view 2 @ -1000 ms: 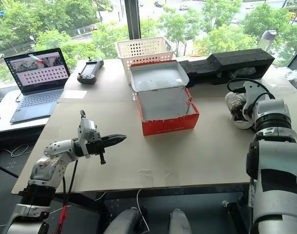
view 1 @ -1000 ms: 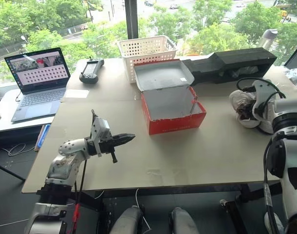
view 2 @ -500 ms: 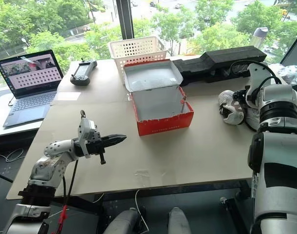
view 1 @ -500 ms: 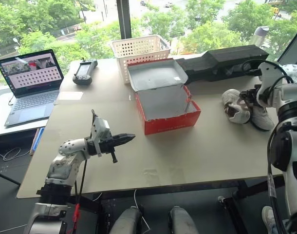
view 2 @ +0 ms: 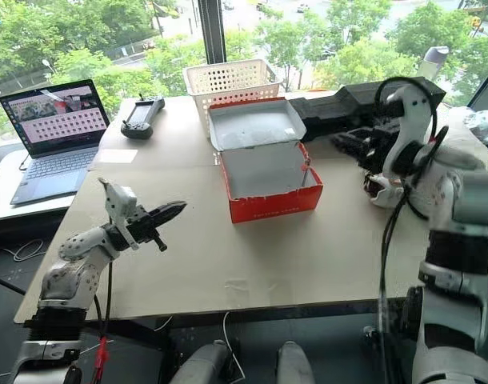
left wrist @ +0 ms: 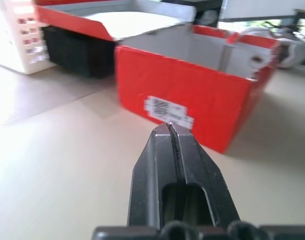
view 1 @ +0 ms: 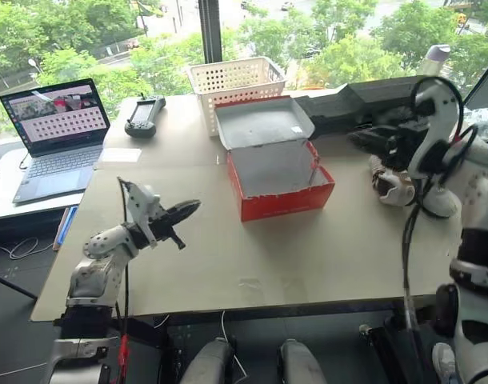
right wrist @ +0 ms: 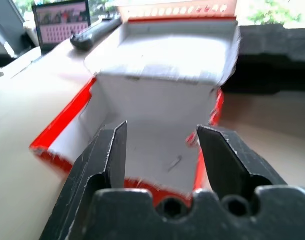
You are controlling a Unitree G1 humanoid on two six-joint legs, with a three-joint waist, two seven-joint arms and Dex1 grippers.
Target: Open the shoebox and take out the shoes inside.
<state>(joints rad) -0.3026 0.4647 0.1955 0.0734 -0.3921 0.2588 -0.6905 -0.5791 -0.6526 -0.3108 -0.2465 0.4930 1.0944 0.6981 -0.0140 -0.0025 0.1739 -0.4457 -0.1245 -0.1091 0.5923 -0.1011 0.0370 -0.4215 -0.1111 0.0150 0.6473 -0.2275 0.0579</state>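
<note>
Watch your spread, empty right gripper (right wrist: 162, 145) beside the open, empty red cardboard shoebox (view 1: 282, 180); swinging wide could knock the small white sneakers (view 1: 400, 186) off the table, while your left gripper (left wrist: 170, 131) stays pressed together.

The left arm reaches out low on the robot's left side, its wrist held about level, and the left gripper (view 1: 184, 211) points forward and toward the right with its jaws pressed fully together, holding nothing. The right arm is bent and raised higher on the right side, cables looping over its wrist, and the right gripper (view 2: 346, 144) points toward the left and slightly downward. Its two black fingers (right wrist: 112, 150) stand apart with a clear gap between them, nothing gripped.
</note>
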